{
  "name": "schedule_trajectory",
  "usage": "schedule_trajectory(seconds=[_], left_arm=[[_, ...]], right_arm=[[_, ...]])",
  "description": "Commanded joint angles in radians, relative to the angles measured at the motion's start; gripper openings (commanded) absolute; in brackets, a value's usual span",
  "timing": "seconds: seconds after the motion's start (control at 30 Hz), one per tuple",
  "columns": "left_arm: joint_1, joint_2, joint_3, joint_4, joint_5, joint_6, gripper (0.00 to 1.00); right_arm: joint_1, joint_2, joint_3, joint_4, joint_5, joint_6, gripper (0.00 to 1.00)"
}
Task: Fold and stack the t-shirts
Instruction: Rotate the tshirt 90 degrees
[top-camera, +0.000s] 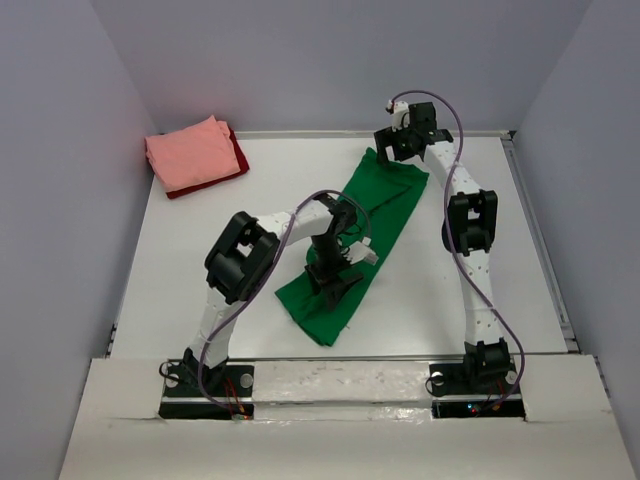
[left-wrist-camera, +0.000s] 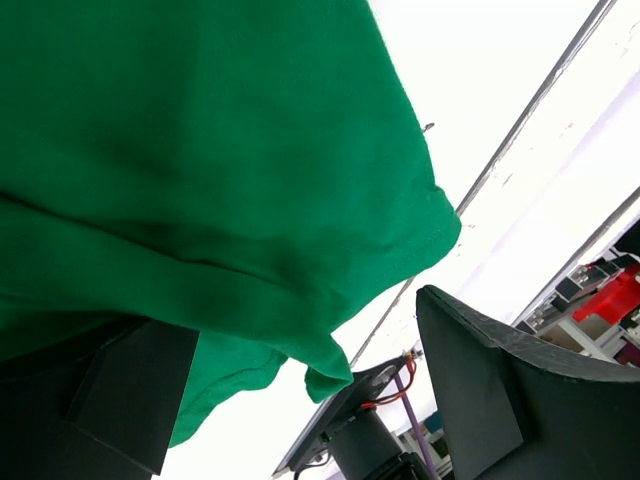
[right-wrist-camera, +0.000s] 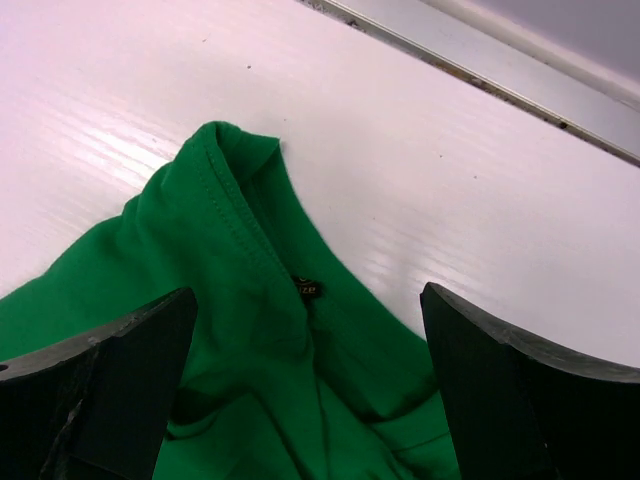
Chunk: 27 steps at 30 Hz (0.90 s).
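The green t-shirt (top-camera: 388, 203) runs diagonally; my left pincer (top-camera: 335, 281) gapes released at its near hem, my right pincer (top-camera: 399, 147) released over its far collar.

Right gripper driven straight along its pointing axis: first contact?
Probably the bright green cloth t-shirt, near its collar, which lies directly ahead of the open right gripper; the gap is unclear.

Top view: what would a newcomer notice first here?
A bright green t-shirt lies in a long diagonal strip in the middle, with the open left gripper over its near end and the open right gripper at its far end. In the far left corner, a folded pink t-shirt sits on a dark red t-shirt.
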Motion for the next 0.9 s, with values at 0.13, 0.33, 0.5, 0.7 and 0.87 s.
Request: schedule_trajectory(seconds=[0.13, 0.33, 0.5, 0.7, 0.87], left_arm=[[-0.023, -0.032, 0.04, -0.017, -0.001, 0.002, 0.99], [0.004, -0.038, -0.009, 0.024, -0.117, -0.012, 0.99], [0.087, -0.101, 0.07, 0.098, -0.202, -0.073, 0.99], [0.161, -0.125, 0.254, 0.135, -0.358, -0.111, 0.99], [0.196, -0.119, 0.354, 0.125, -0.368, -0.112, 0.99]], right_arm=[[-0.015, -0.127, 0.039, 0.08, 0.057, -0.062, 1.0], [-0.048, -0.294, -0.113, 0.084, -0.027, -0.038, 1.0], [-0.048, -0.446, -0.225, 0.084, -0.021, -0.061, 1.0], [-0.048, -0.55, -0.322, -0.012, 0.005, -0.091, 1.0], [-0.048, -0.612, -0.412, -0.164, -0.076, -0.067, 1.0]])
